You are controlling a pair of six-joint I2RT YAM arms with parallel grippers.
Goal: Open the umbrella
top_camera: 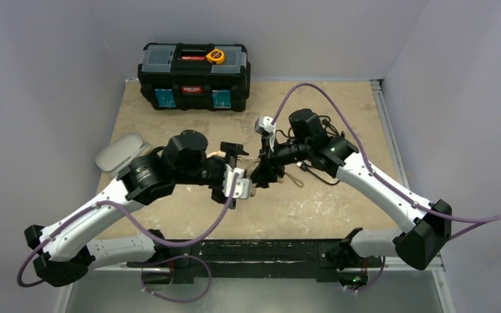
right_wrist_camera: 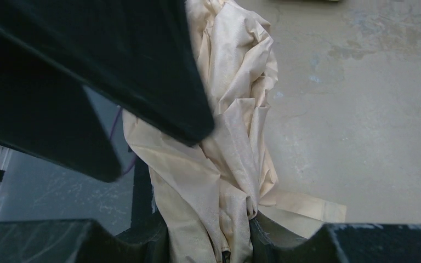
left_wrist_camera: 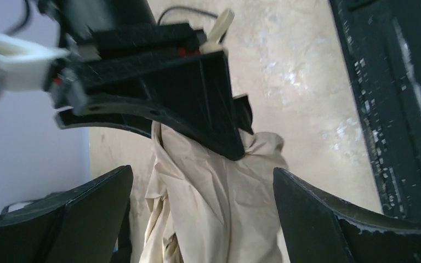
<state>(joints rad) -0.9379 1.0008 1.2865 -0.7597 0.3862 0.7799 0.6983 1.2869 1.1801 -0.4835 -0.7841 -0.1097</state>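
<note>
The umbrella (left_wrist_camera: 214, 203) is a folded bundle of beige fabric held above the table between the two arms. In the left wrist view my left gripper (left_wrist_camera: 203, 172) stands wide open, one finger on each side of the fabric and both apart from it. My right gripper (right_wrist_camera: 208, 226) is shut on the fabric of the umbrella (right_wrist_camera: 225, 142), pinching it between its pads. A tan strap (right_wrist_camera: 307, 208) hangs off to the side. In the top view the left gripper (top_camera: 238, 177) and the right gripper (top_camera: 264, 171) meet at the table's middle. The shaft and handle are hidden.
A black toolbox (top_camera: 194, 77) with an orange tape measure (top_camera: 215, 56) on its lid stands at the back of the table. A grey flat pad (top_camera: 121, 151) lies at the left edge. A black rail (top_camera: 261, 251) runs along the near edge.
</note>
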